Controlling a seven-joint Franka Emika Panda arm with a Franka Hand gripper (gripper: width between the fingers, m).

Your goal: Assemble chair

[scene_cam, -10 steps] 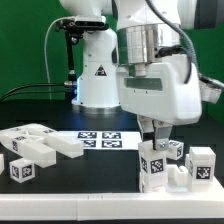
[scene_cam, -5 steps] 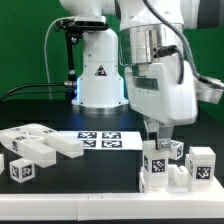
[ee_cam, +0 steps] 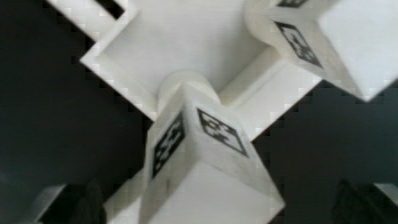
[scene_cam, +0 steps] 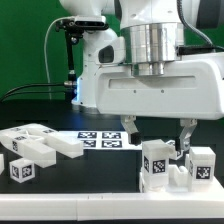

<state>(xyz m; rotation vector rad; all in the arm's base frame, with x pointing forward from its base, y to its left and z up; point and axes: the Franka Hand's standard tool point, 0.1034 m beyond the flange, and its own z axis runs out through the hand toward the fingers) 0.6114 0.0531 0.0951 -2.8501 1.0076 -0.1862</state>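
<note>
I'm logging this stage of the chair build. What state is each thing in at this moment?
hand: open, jaws spread wide, holding nothing.
chair parts under the hand: standing close together on the table, not gripped.
loose chair parts: lying on the table at the exterior view's left, untouched.
marker board: lying flat on the table.

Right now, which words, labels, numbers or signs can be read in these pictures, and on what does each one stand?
No word, brand or number is readable in either view.
Marker board: square black-and-white tags, patterns only, no letters.
Chair blocks, exterior view: the same kind of tags, too small to decode.
Chair block, wrist view: such tags, no letters.
</note>
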